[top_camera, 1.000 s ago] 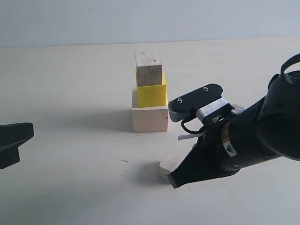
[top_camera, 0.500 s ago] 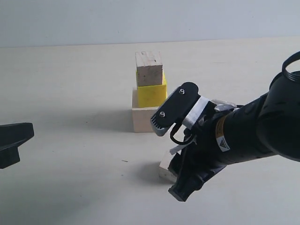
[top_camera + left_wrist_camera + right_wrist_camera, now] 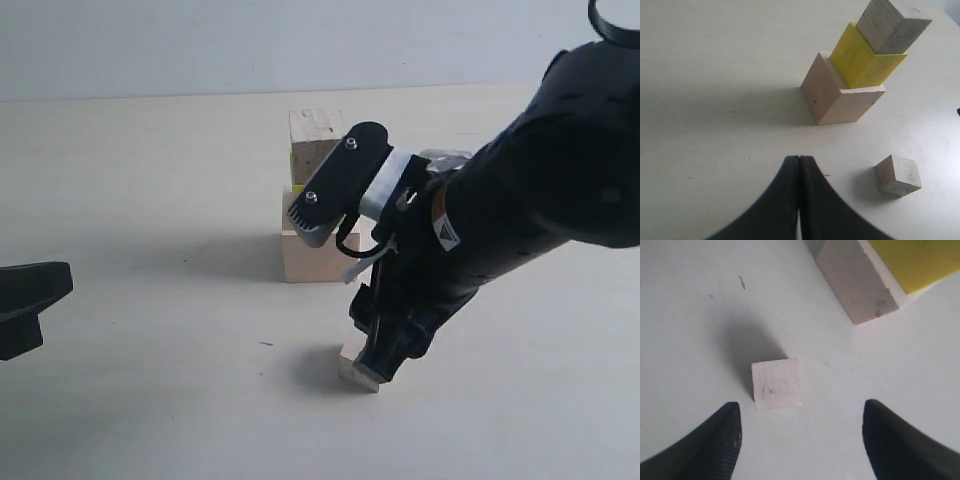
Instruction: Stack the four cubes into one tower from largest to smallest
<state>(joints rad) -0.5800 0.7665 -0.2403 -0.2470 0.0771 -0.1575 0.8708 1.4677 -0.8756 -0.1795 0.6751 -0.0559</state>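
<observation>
A tower stands mid-table: a large pale wood cube [image 3: 318,256] [image 3: 840,100], a yellow cube [image 3: 862,60] on it, and a small pale wood cube [image 3: 312,135] [image 3: 892,25] on top. In the exterior view my right arm hides most of the yellow cube. A second small wood cube [image 3: 354,366] [image 3: 898,175] [image 3: 776,384] lies loose on the table in front of the tower. My right gripper [image 3: 340,300] [image 3: 800,415] hangs open above it, the cube just ahead of the fingertips and nearer one of them, untouched. My left gripper [image 3: 40,290] [image 3: 800,160] stays shut and empty at the far left.
The pale tabletop [image 3: 150,200] runs back to a plain wall. My right arm [image 3: 520,200] fills the right side and crosses in front of the tower. The large cube's corner [image 3: 860,285] stands close beyond the loose cube.
My right gripper has opened and swung left and up, turning so its camera mount now crosses in front of the tower. It now stands over the loose cube. The left gripper has not moved.
</observation>
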